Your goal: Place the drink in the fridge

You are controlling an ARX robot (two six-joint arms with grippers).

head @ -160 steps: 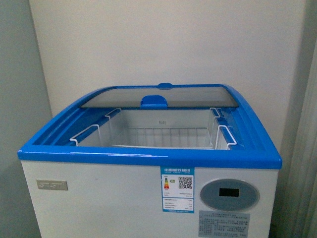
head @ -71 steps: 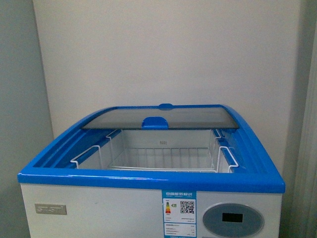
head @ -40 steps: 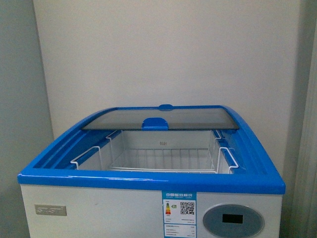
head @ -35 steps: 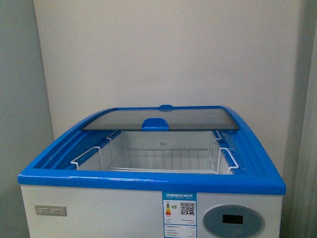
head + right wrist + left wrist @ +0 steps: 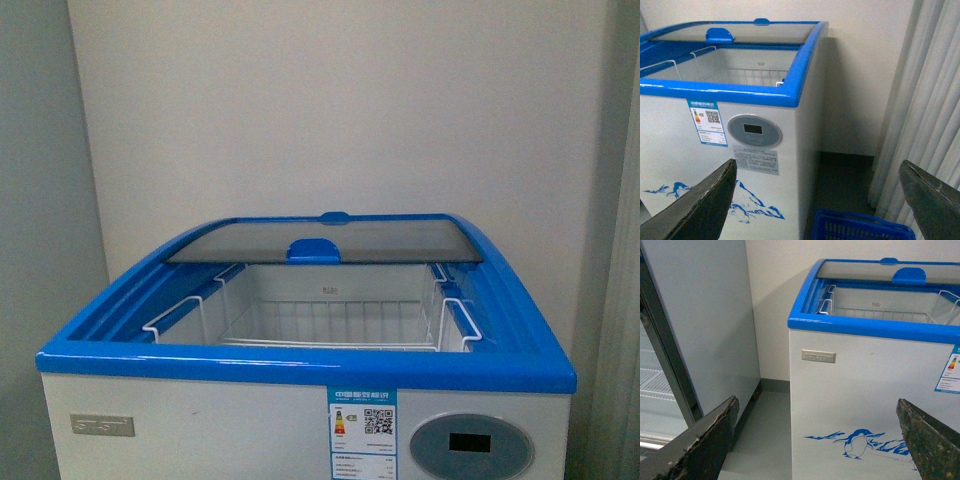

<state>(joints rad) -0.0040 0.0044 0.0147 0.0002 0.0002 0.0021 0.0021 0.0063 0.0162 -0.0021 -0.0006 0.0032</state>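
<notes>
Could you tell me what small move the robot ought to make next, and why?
Probably go and find the drink first. The fridge already has its glass lid slid back, leaving the wire basket exposed, yet no bottle shows in any view, and both the left pincer and right pincer are open and hold nothing.

Dark, scuffed, wedge-shaped fingers on left claw and right claw.

Open fridge top above white wire basket, glass lid covering only the rear strip.
</notes>
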